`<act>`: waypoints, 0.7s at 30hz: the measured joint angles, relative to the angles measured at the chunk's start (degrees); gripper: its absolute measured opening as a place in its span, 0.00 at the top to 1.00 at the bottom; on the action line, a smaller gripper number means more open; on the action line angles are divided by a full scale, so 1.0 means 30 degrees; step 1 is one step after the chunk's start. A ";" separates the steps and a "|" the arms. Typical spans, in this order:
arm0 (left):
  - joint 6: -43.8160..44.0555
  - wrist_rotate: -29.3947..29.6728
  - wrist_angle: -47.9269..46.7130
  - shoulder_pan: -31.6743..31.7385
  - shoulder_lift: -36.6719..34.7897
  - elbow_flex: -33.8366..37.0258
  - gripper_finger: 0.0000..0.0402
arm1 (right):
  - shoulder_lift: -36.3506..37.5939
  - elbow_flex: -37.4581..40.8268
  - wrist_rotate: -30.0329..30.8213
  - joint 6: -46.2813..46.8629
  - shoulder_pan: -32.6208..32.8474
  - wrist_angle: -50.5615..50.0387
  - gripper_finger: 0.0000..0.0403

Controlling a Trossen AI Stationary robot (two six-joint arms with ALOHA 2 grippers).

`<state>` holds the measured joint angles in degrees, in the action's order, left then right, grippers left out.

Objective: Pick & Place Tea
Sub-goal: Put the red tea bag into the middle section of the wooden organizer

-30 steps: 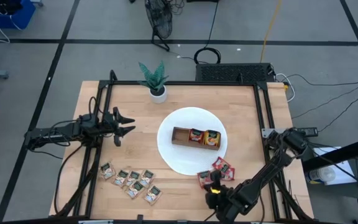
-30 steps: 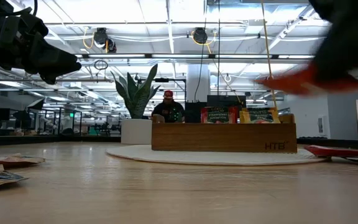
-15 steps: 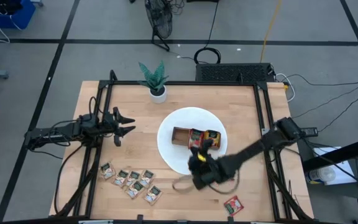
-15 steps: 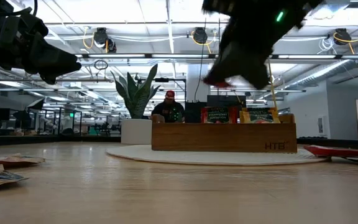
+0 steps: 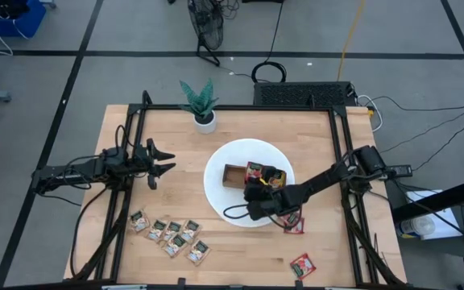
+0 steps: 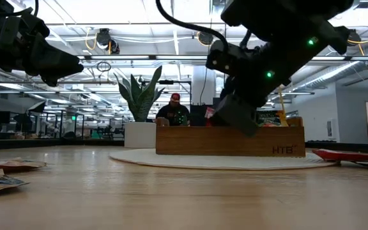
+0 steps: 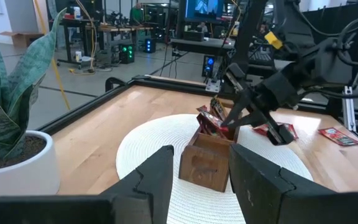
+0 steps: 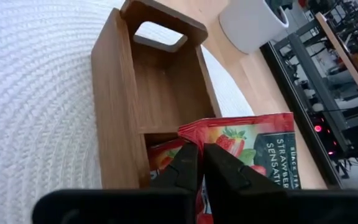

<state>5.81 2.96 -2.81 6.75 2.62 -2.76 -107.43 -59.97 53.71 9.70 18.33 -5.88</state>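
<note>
My right gripper [image 5: 255, 187] is over the brown wooden tray [image 5: 234, 176] on the round white mat [image 5: 220, 201], shut on a red strawberry tea sachet [image 8: 253, 140] above the middle compartment. That compartment holds red sachets [image 5: 254, 170]. Orange-yellow ones [image 5: 275, 177] stand in the right compartment, and the left compartment [image 8: 166, 74] is bare. Pale beige sachets [image 5: 170, 234] lie flat near the table's near-left corner. Red ones [image 5: 294, 222] lie near right. My left gripper [image 5: 166, 161] waits open at the table's left side. My right gripper pinches the red sachet between its two shut fingers [image 8: 182, 163] at one edge near a corner [image 8: 194, 135]. The fingers slant down toward the tray from the table's near right. The sachet is lifted clear, sticking out beyond the fingertips over the middle compartment [image 7: 207, 118].
A potted plant in a white pot [image 5: 204, 119] stands near the far edge. Black frame rails [image 5: 341, 137] run along the table's left and right sides. Bare wood lies between the mat and the left arm. A person [image 6: 173, 112] sits in the room beyond.
My right gripper has swung from the table's near edge, by the loose red sachets, up and toward the far-left, then settled lower over the tray with the red sachet held in its fingers. The sachet has been lifted clear of the table and carried to the tray.
</note>
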 joint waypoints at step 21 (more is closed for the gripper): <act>-0.0001 0.0007 -0.0005 0.0004 0.0002 0.0004 0.61 | 0.0040 0.0621 -0.0692 -0.0511 0.0189 0.2055 0.71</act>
<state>5.80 2.98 -2.83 6.76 2.63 -2.75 -107.31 -58.11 51.64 8.17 18.89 0.29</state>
